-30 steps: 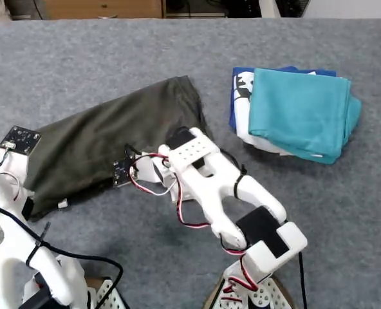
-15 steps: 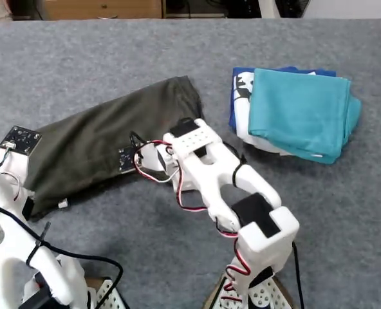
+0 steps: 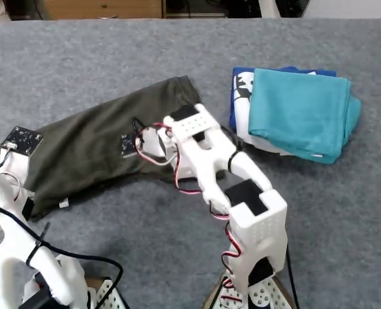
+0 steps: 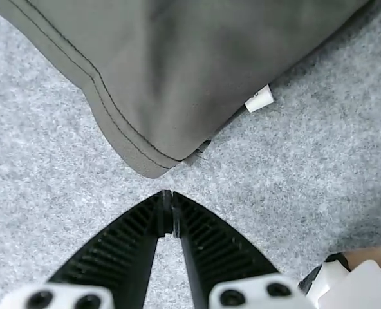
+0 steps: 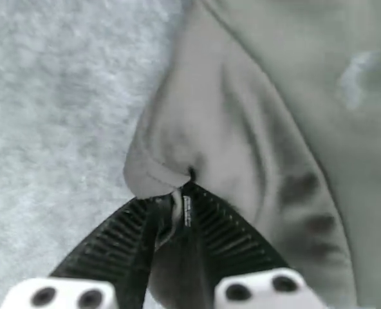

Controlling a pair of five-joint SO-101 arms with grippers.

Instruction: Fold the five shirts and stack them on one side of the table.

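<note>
A dark olive shirt (image 3: pixel 100 145) lies folded lengthwise across the left middle of the grey table. My right gripper (image 5: pixel 181 201) is shut on the olive shirt's (image 5: pixel 261 116) near edge, a fold of cloth pinched between its tips; in the high view the right arm (image 3: pixel 203 161) stands over the shirt's right end. My left gripper (image 4: pixel 167 212) is shut with nothing in it, just off the corner of the olive shirt (image 4: pixel 177 71) at its left end. A stack of folded shirts (image 3: pixel 293 112), teal on top of white and blue, sits at the right.
A white tag (image 4: pixel 260 98) sticks out from the shirt's hem. The grey felt table (image 3: pixel 81 58) is bare at the back left and along the front right. Both arm bases stand at the near edge.
The right arm has moved away from the near edge and slightly left, and its gripper has closed on the edge of the olive shirt. The left arm has not moved.
</note>
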